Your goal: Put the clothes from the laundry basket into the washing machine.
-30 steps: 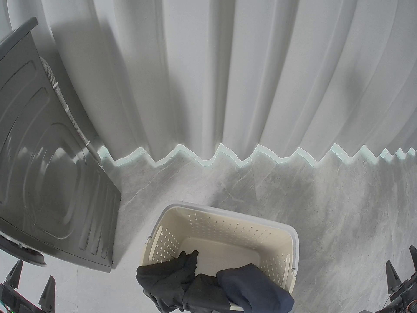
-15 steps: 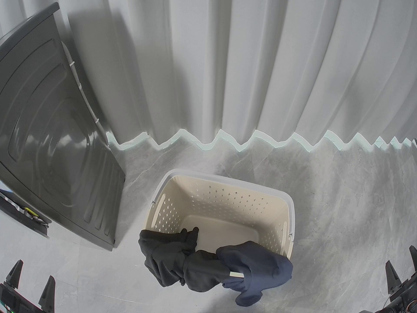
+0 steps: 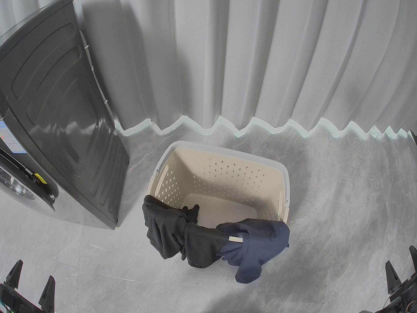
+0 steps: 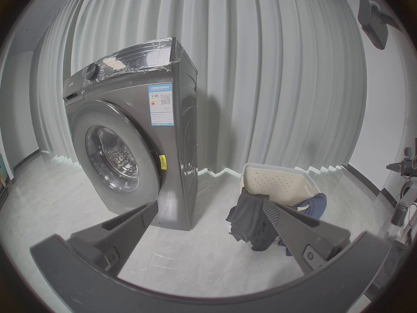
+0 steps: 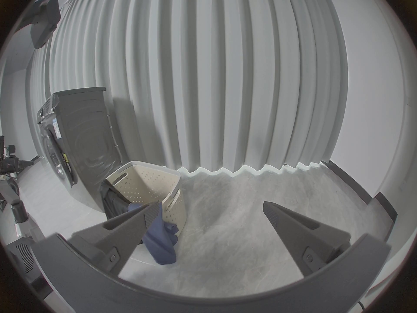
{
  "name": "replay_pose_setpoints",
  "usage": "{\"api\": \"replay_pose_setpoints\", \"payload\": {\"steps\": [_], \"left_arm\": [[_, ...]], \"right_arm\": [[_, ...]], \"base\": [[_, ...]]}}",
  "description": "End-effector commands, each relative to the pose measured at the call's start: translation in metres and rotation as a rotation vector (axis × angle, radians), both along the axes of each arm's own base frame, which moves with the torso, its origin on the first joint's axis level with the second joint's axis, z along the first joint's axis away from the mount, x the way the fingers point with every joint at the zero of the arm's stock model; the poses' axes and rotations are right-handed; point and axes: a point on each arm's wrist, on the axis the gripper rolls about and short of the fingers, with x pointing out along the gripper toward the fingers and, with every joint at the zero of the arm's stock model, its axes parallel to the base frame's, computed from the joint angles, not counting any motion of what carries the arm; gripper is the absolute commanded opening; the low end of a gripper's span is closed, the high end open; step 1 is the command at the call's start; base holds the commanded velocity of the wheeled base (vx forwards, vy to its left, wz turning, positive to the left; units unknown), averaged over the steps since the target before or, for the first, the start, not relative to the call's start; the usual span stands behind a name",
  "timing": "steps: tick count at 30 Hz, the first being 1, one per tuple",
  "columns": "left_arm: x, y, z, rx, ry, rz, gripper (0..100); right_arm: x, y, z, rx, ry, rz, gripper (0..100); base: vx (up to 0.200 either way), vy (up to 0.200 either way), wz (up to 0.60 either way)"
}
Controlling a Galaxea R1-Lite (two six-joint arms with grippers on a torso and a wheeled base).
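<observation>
The laundry basket (image 3: 222, 149) is cream plastic with a paler rim and star-shaped holes in its walls. It stands on the grey marbled floor (image 3: 347, 196) in front of a white pleated curtain (image 3: 260, 44), with its long axis running across the head view from left to right. Two pieces of clothing hang over its near rim and down the outer wall. A dark grey garment (image 3: 167, 231) is at the robot's left end and a navy garment (image 3: 258, 246) at the right, and the two touch in the middle. The basket's bottom is bare. The washing machine (image 3: 61, 105), dark grey, stands just beside the basket on the robot's left. Its side panel faces the basket, and its front carries a round glass door. That front also bears a blue-and-white label (image 4: 160, 104) with a code square and coloured bars, its print too small to read, and a small yellow sticker (image 4: 162, 162). The left tool (image 4: 209, 206) and the right tool (image 5: 210, 206) both hang low with fingers spread wide, gripping nothing.
</observation>
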Motion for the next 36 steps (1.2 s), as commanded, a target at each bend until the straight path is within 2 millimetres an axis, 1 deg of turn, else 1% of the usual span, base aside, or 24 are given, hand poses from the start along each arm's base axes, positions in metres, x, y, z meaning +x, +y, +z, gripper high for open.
{"api": "replay_pose_setpoints", "payload": {"steps": [1, 12, 36], "left_arm": [[0.0000, 0.0000, -0.0048, 0.001, 0.001, 0.000, 100], [0.0000, 0.0000, -0.0048, 0.006, 0.001, 0.000, 100], [0.0000, 0.0000, -0.0048, 0.004, 0.001, 0.000, 100]], "right_arm": [[0.0000, 0.0000, -0.0053, 0.000, 0.001, 0.000, 100], [0.0000, 0.0000, -0.0053, 0.000, 0.001, 0.000, 100], [0.0000, 0.0000, -0.0053, 0.000, 0.001, 0.000, 100]], "base": [[0.000, 0.000, 0.00], [0.000, 0.000, 0.00], [0.000, 0.200, 0.00]]}}
